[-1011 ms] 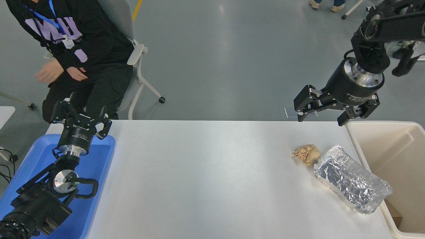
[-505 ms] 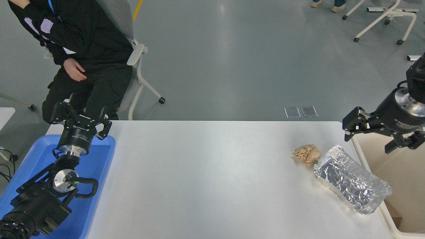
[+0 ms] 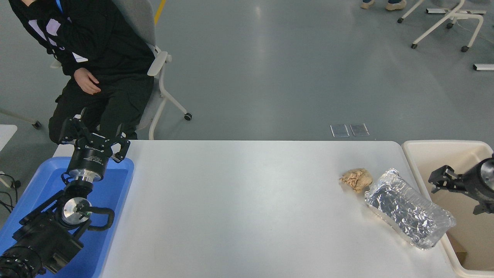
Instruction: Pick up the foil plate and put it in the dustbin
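Foil plate [image 3: 410,208] lies lower right on the worktop [image 3: 247,208], one end overhanging the dustbin [image 3: 424,148]. Right pincer [image 3: 459,193], spread open and empty, is seen over the bin. Risks judged: thin foil crushed or slipped; paper ball [image 3: 356,178] nudged.

Left pincer [image 3: 94,137] is parked open at left.

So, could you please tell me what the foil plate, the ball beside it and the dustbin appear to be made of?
The foil plate looks like thin aluminium foil: shiny silver, crinkled all over. The paper ball seems to be crumpled tan paper, matte and creased. The dustbin appears to be smooth cream plastic with a thick rolled rim.
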Available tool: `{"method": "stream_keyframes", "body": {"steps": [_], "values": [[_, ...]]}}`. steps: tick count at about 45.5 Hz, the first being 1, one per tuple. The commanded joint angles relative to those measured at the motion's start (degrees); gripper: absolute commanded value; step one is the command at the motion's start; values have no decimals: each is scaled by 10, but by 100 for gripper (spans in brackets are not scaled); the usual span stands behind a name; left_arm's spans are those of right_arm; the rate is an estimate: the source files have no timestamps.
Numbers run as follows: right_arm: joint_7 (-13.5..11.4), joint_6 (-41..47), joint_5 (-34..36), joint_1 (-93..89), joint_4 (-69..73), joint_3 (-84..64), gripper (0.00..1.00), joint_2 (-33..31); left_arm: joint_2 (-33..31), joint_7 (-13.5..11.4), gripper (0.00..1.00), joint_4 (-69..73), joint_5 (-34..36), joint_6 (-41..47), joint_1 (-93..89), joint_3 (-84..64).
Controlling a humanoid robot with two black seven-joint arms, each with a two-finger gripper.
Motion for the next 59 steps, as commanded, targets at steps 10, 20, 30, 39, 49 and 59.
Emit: {"method": "stream_keyframes", "body": {"steps": [10,20,30,39,49,59], "values": [[0,-53,-60,-164,-88,116,100,-3,0,0,99,0,0,-1,0,0],[0,-60,-59,-187,-100,127,100,-3,0,0,99,0,0,-1,0,0],[0,-78,-50,-217,-115,166,100,-3,0,0,99,0,0,-1,0,0],[-1,-86,-48,-242,-129,179,91,7,0,0,99,0,0,-1,0,0],[-2,-97,-47,-270,-144,211,67,7,0,0,99,0,0,-1,0,0],[-2,-100,-47,-284,-148,224,53,8,0,0,99,0,0,-1,0,0]]}}
